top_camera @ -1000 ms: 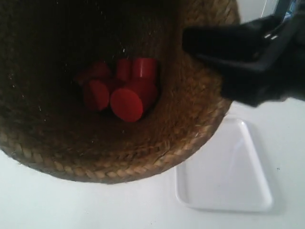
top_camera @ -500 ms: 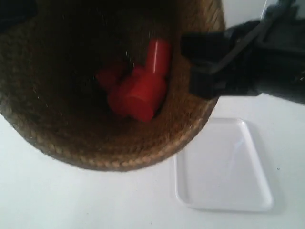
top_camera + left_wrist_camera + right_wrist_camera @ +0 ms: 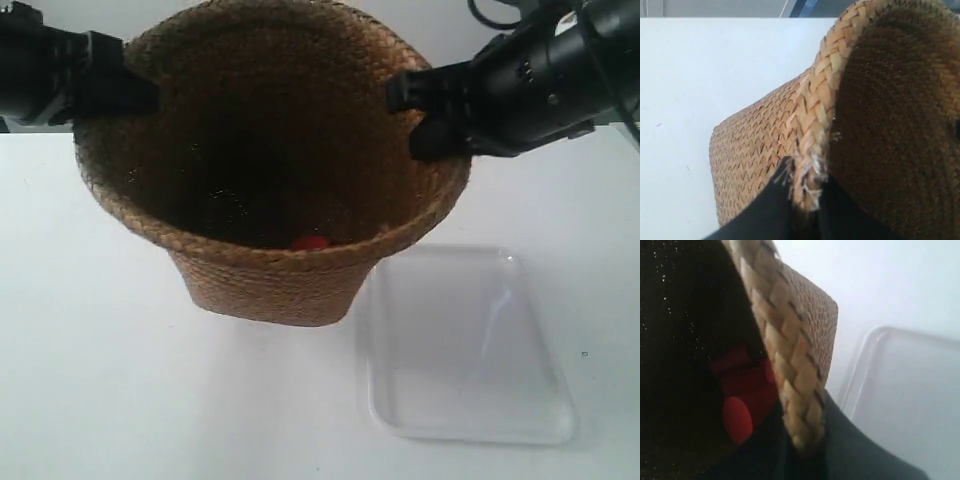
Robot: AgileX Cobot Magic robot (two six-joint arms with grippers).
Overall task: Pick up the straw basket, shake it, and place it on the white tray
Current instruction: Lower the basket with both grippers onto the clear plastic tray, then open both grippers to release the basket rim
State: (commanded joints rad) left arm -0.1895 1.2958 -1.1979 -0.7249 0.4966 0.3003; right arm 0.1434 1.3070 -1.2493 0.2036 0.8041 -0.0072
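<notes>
the left claw [image 3: 802,202] is pressed shut on the braided rim of the basket [image 3: 760,150], with one black finger outside the weave and one inside. frayed straw ends stick out where it bites. the right claw [image 3: 802,452] pinches the rim on the opposite side the same way, one finger in and one out. in the exterior view the two claws reach in from either side at rim height. the one on the tray's side matches the right wrist view.

between the claws the basket sits mouth up, its narrower base down. its long axis runs close to upright, from the claws down toward the surface [image 3: 690,75], and the mouth leans a little toward the exterior camera.

both wrist views cut the claws off, so only the finger stubs show. the inside of the basket is dark. below the right claw, on the basket's bottom, red pieces [image 3: 737,417] lie in a clump too shadowed to count. from the exterior only a sliver of red shows over the near rim. i cannot tell whether the base rests on the surface or hangs just above it.

outward from the right claw and lower down, the tray [image 3: 910,390] lies flat on the white surface, just beside the basket's base. the basket is not over it. in the exterior view the tray's nearest corner meets the basket's wall, and whether they touch cannot be told.
</notes>
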